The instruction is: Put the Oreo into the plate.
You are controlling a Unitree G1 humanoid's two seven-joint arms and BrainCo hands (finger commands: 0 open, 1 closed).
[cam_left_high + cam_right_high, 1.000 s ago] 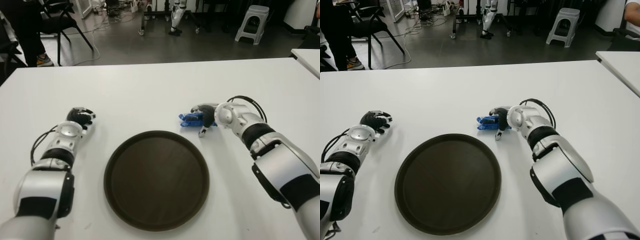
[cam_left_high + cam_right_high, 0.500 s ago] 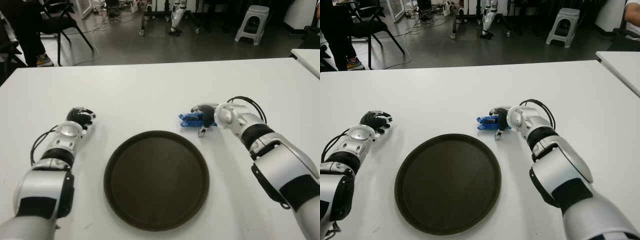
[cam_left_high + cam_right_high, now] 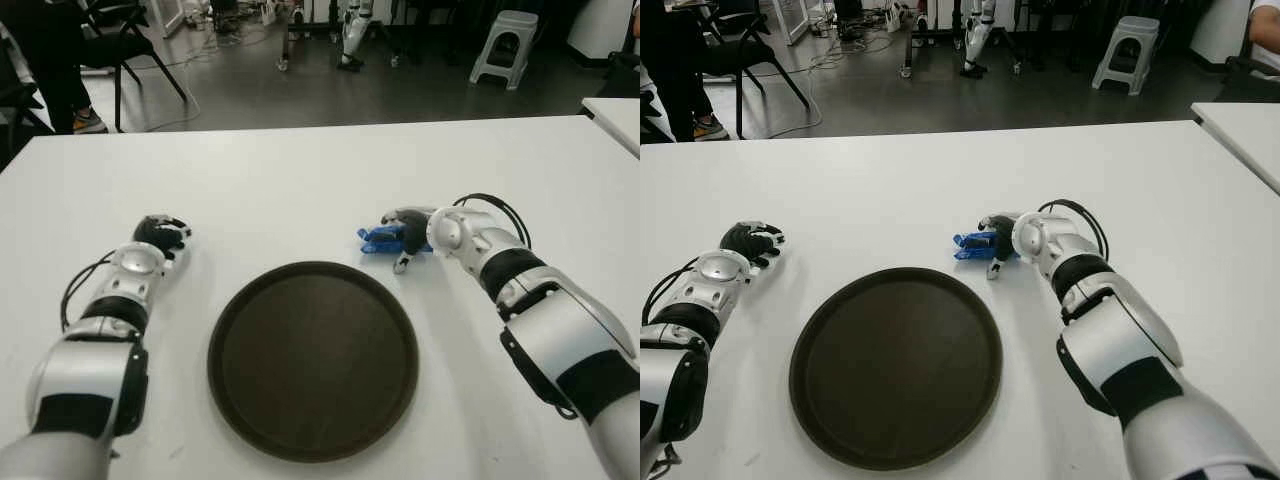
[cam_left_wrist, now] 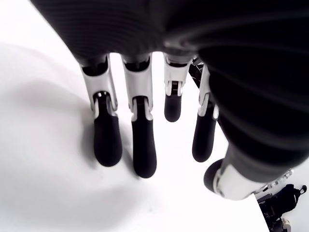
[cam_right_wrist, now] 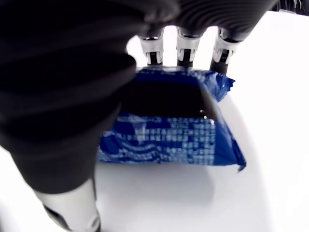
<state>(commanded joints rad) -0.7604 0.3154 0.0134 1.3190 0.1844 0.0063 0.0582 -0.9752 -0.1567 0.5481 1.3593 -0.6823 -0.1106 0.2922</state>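
White desk: right robot hand cups the Oreo, fingers not yet closed, beside the plate; left robot hand idles open.

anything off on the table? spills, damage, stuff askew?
Nothing stands out. The Oreo pack lies intact on the white table under the right robot hand, just beyond the empty plate. The left robot hand shows left of the plate, holding nothing.
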